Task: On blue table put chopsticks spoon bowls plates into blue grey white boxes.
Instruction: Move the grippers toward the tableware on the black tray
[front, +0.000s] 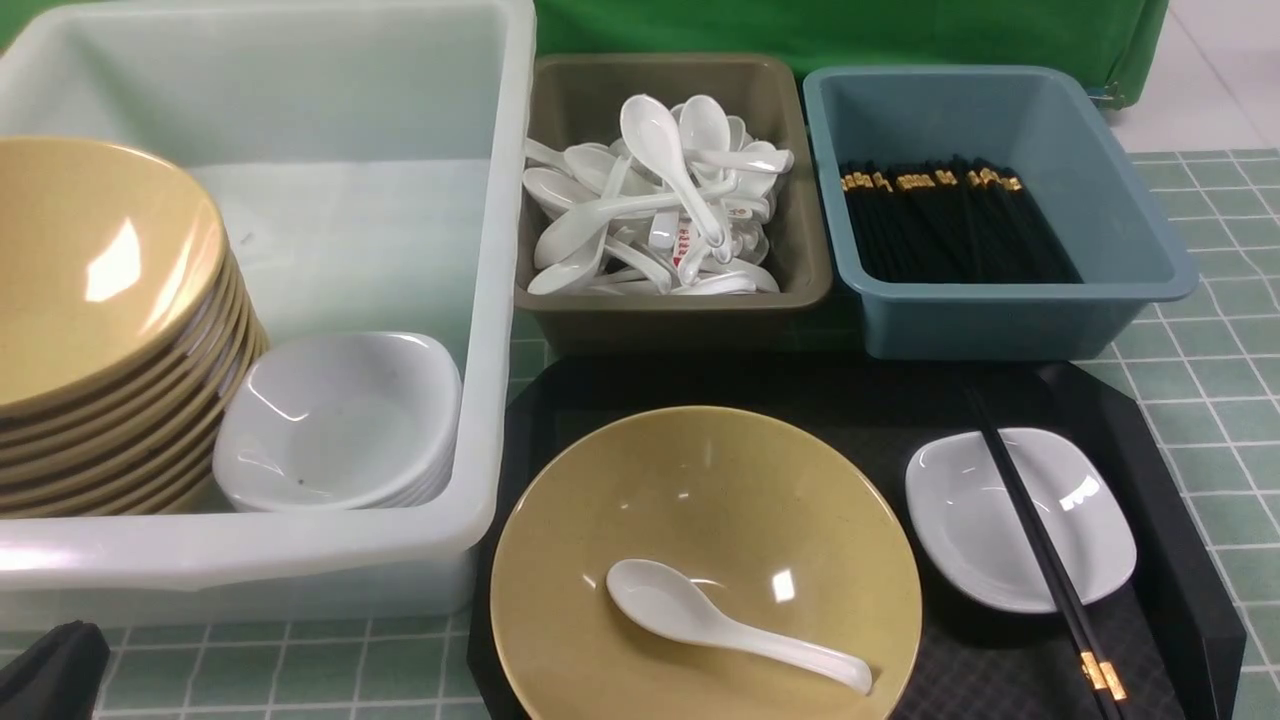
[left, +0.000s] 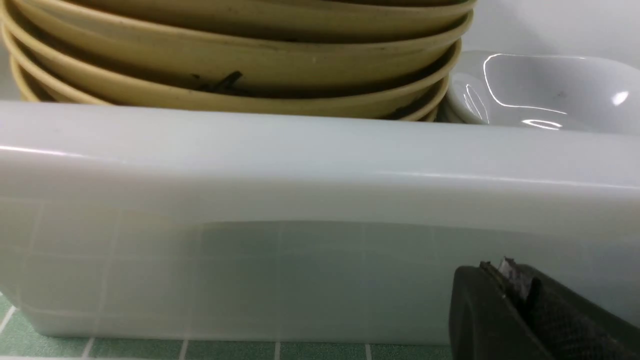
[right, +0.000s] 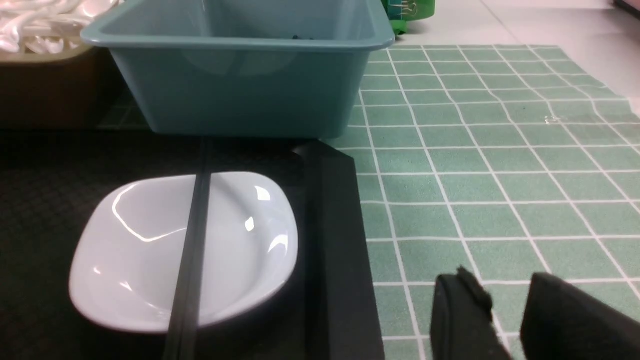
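1. Pale blue table (front: 1200, 400) tiles lie under the right gripper (right: 510, 320), which hovers open and empty just beside the black tray (right: 340, 250).
2. Left gripper (left: 520, 290) sits low against the white box (front: 490, 300); it is closed.
3. Remaining, I judge: plate (front: 960, 510) under chopsticks (front: 1045, 560), at ten o'clock of the right gripper; bowl (front: 700, 500) holding spoon (front: 720, 620), at the plate's nine o'clock.
4. Stocked already, toward twelve o'clock: white box, grey box (front: 680, 310), blue box (front: 1000, 320).

Stacked bowls (left: 240, 55), plate (left: 540, 85) inside white box (left: 300, 165)
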